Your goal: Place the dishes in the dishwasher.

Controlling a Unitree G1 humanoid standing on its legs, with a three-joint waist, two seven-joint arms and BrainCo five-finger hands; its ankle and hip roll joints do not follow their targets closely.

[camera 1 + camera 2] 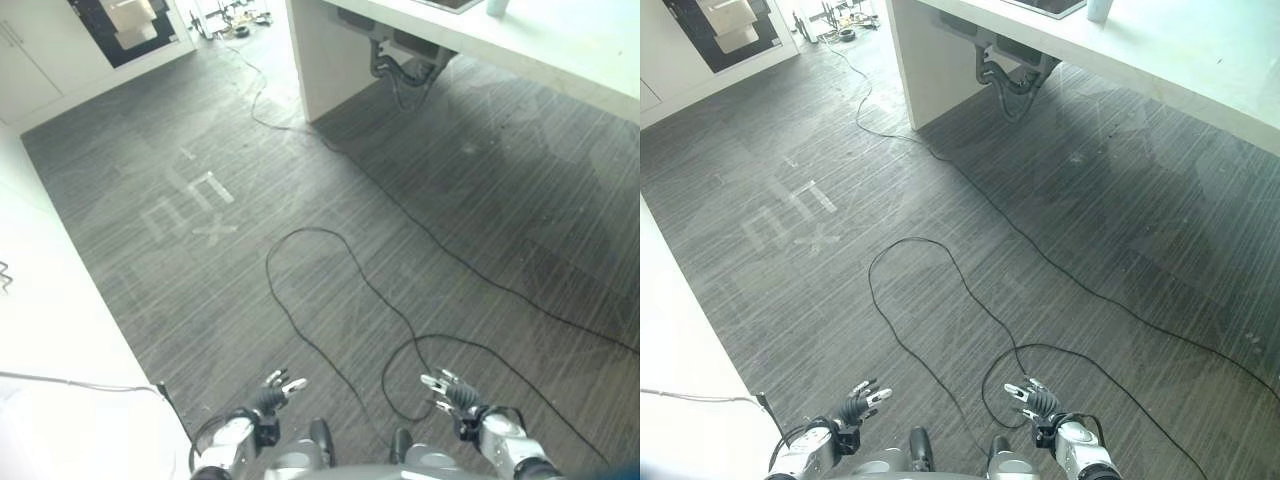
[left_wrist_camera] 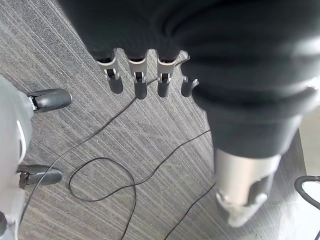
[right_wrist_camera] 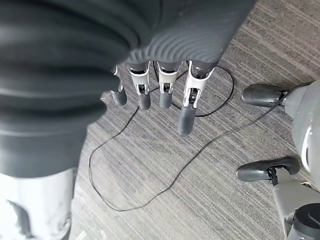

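Low over the grey striped floor point(image 1: 420, 190) hang the left hand point(image 1: 268, 398) and right hand point(image 1: 452, 392), fingers straight, holding nothing. Far ahead, a white counter point(image 1: 560, 50) is cut off by the frame; dishes and dishwasher cannot be made out

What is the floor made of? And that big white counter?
The floor looks like dark grey carpet or a woven vinyl: matt, with fine pale stripes running across it, and faint lighter marks on it like worn tape. The counter looks like smooth white laminate or painted board, plain and slightly shiny, though the look alone cannot settle which.
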